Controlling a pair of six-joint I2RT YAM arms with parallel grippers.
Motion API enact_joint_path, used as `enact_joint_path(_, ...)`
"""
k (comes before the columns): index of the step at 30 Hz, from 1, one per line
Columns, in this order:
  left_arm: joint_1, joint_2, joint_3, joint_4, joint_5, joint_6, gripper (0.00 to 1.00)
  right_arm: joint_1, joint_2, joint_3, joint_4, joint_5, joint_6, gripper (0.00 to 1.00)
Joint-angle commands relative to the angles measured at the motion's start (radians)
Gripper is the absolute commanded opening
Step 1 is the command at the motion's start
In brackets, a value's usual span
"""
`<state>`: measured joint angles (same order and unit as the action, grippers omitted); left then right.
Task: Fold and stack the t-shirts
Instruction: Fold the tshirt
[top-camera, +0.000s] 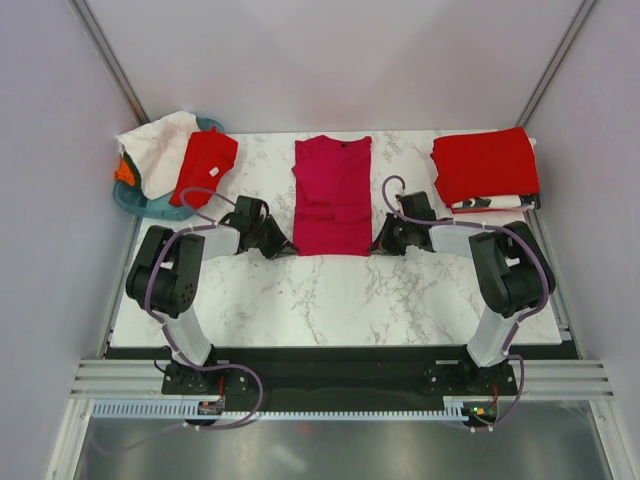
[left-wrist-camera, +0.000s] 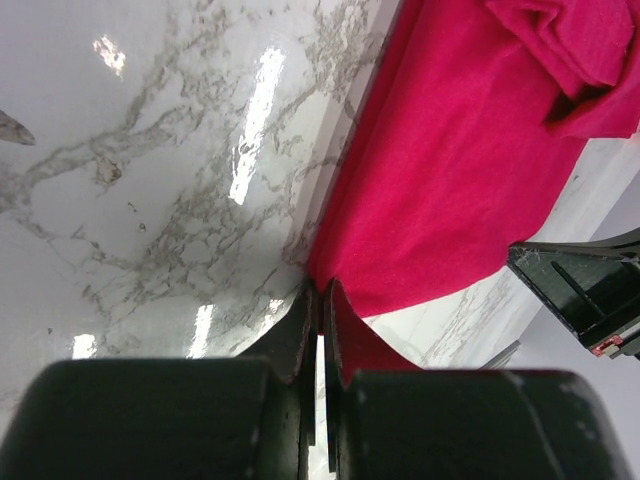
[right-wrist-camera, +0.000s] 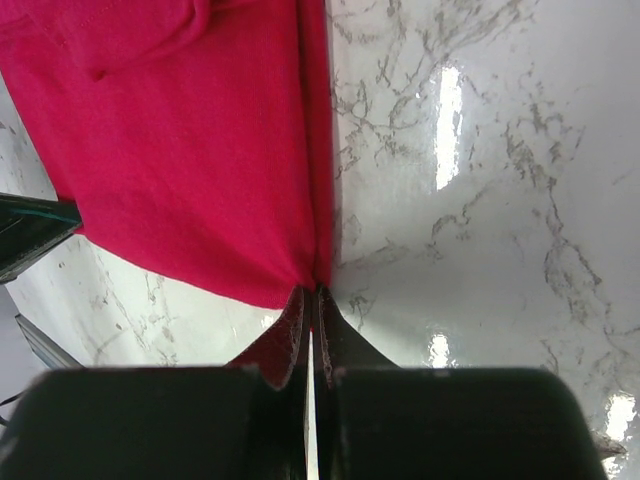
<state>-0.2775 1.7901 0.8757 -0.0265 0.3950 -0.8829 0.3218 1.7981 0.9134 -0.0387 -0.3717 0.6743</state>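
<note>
Left pincer (left-wrist-camera: 320, 297) and right pincer (right-wrist-camera: 314, 295) are each clamped on a bottom corner of the magenta shirt (top-camera: 332, 190) lying flat mid table (top-camera: 330, 300), but both bites look thin, so 1 corner could slip out and skew the fold.
</note>
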Motion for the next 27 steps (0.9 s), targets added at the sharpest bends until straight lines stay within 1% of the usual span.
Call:
enact_joint_path(1, -0.006, -0.037, -0.020, -0.029, -0.054, 0.035, 0.02, 0.005, -0.031, 0.015, -0.032, 0.005, -0.001, 0.00)
enact_joint_path(4, -0.006, -0.086, 0.000, -0.067, -0.048, 0.050, 0.02, 0.003, -0.077, 0.030, -0.046, -0.001, 0.001, 0.00)
enact_joint_path(6, -0.006, -0.112, 0.043, -0.107, -0.035, 0.056, 0.02, 0.003, -0.095, 0.059, -0.073, -0.003, 0.001, 0.00)
enact_joint_path(9, 0.000, -0.145, 0.155, -0.196, -0.012, 0.073, 0.02, -0.004, -0.114, 0.165, -0.137, -0.015, -0.004, 0.00)
enact_joint_path(10, 0.001, -0.156, 0.184, -0.216, -0.007, 0.079, 0.02, -0.004, -0.121, 0.223, -0.173, -0.016, -0.005, 0.00)
enact_joint_path(11, 0.004, -0.170, 0.234, -0.240, -0.002, 0.081, 0.02, -0.007, -0.149, 0.248, -0.190, -0.015, -0.007, 0.00)
enact_joint_path(14, 0.004, -0.245, 0.258, -0.274, 0.019, 0.073, 0.02, -0.010, -0.227, 0.295, -0.233, 0.005, -0.007, 0.00)
enact_joint_path(16, 0.004, -0.288, 0.243, -0.279, 0.048, 0.067, 0.02, -0.007, -0.284, 0.273, -0.251, 0.016, -0.005, 0.00)
enact_joint_path(18, 0.001, -0.314, 0.192, -0.280, 0.074, 0.062, 0.02, -0.007, -0.315, 0.234, -0.262, 0.011, -0.001, 0.00)
enact_joint_path(22, -0.011, -0.402, 0.073, -0.280, 0.068, 0.065, 0.02, -0.007, -0.408, 0.073, -0.262, -0.010, 0.011, 0.00)
enact_joint_path(24, -0.011, -0.465, 0.000, -0.279, 0.080, 0.065, 0.02, -0.007, -0.448, 0.019, -0.263, -0.013, 0.016, 0.00)
enact_joint_path(25, -0.012, -0.486, -0.024, -0.282, 0.087, 0.064, 0.02, -0.007, -0.500, -0.032, -0.263, -0.013, 0.016, 0.00)
enact_joint_path(27, -0.026, -0.564, -0.093, -0.288, 0.096, 0.059, 0.02, -0.009, -0.554, -0.082, -0.273, -0.021, 0.022, 0.00)
